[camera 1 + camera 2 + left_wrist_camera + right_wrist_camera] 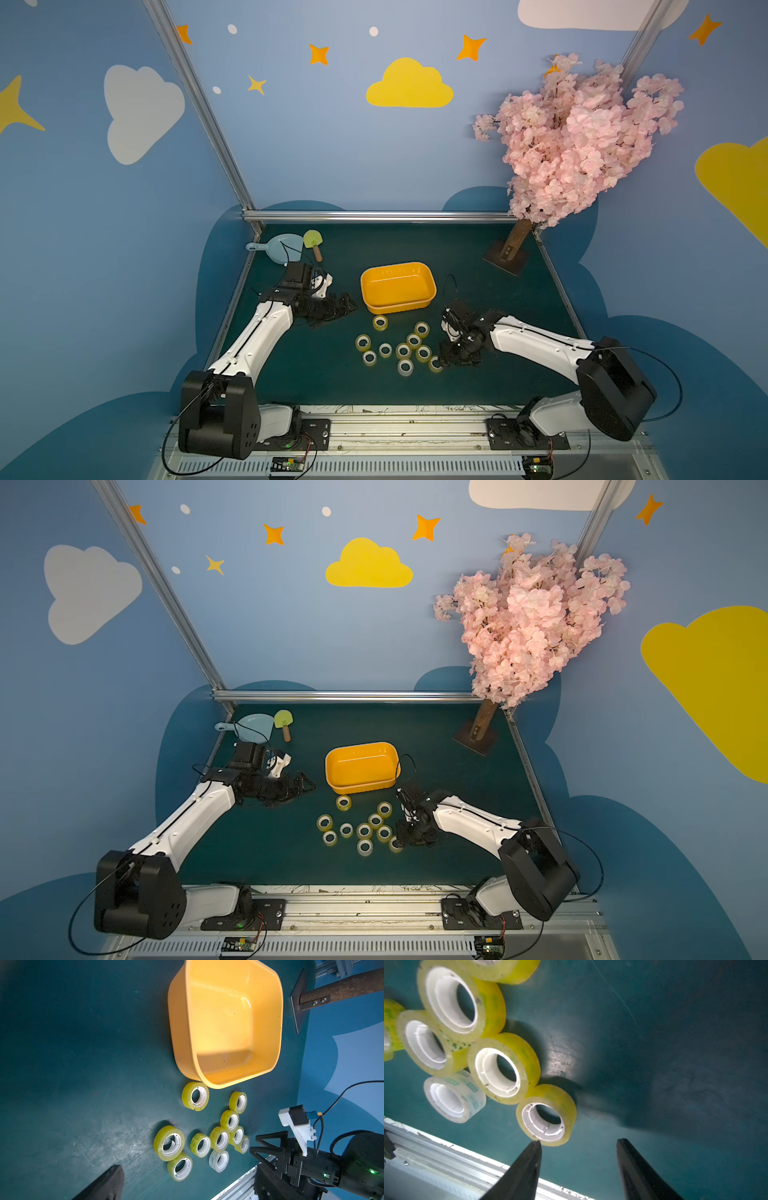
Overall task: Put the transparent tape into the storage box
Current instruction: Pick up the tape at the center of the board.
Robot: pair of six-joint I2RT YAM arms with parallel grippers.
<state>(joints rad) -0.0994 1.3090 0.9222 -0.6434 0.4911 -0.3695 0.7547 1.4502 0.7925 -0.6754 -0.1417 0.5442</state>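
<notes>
Right gripper point(579, 1140) stands open, holds nothing; one fingertip point(534, 1147) is right at edge of a tape roll point(565, 1105) (it lies flat, hole up). This roll sits apart from storage box point(397, 308), toward robot's base, w/ other rolls point(423, 354) between.

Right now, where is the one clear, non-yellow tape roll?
In both top views the clear roll lies at the tape cluster's edge nearest the base rail; the right gripper is by the yellow roll on its right.
</notes>
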